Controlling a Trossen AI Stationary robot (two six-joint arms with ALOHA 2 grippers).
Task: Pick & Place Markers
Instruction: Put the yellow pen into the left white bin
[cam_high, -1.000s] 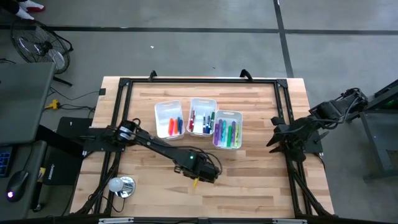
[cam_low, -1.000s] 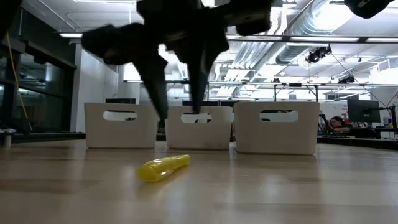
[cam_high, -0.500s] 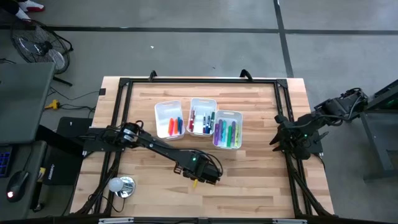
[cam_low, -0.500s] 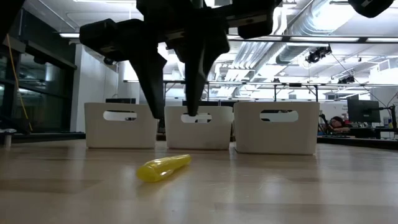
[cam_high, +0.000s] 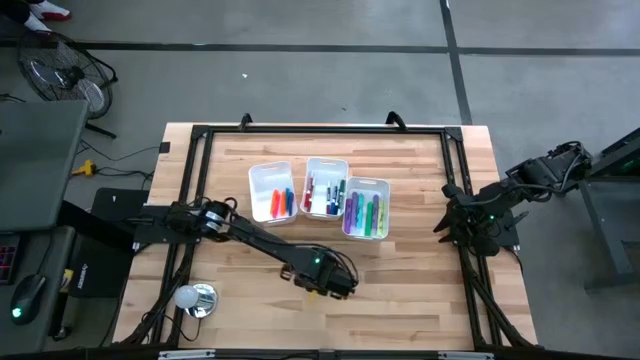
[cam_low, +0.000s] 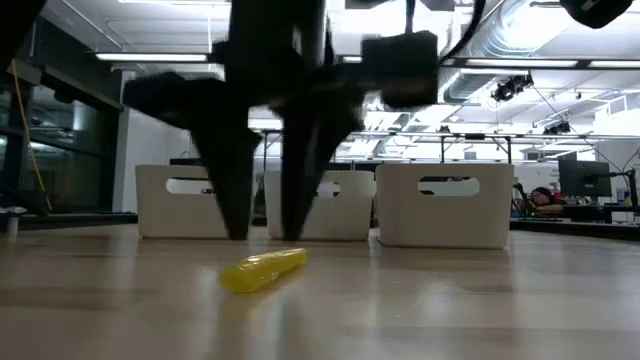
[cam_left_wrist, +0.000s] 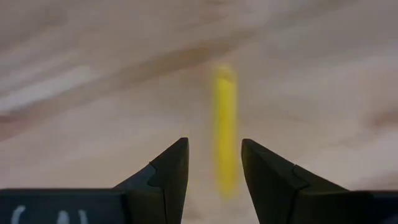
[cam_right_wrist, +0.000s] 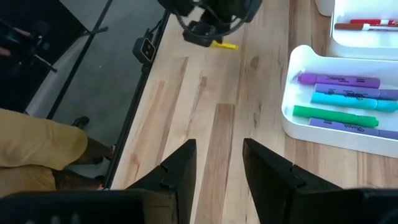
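A yellow marker (cam_high: 315, 293) lies flat on the wood table near its near edge; it also shows in the low view (cam_low: 263, 270). My left gripper (cam_low: 262, 235) hangs open just above it, pointing down. In the left wrist view the marker (cam_left_wrist: 225, 124) runs along the gap of my left gripper (cam_left_wrist: 214, 149), and the fingers touch nothing. Other markers lie in three white bins: left (cam_high: 272, 192), middle (cam_high: 325, 187), right (cam_high: 366, 208). My right gripper (cam_high: 445, 222) waits open at the table's right edge, seen open in its wrist view (cam_right_wrist: 217, 155).
A black frame rail (cam_high: 190, 180) runs around the table. A round silver object (cam_high: 196, 297) sits near the near-left corner. The bins stand side by side at mid-table (cam_low: 320, 205). A person in tan trousers (cam_right_wrist: 37, 149) stands beside the table.
My left gripper has come down toward the yellow marker and shifted a little toward the table's near edge, still open. The marker has stayed where it was.
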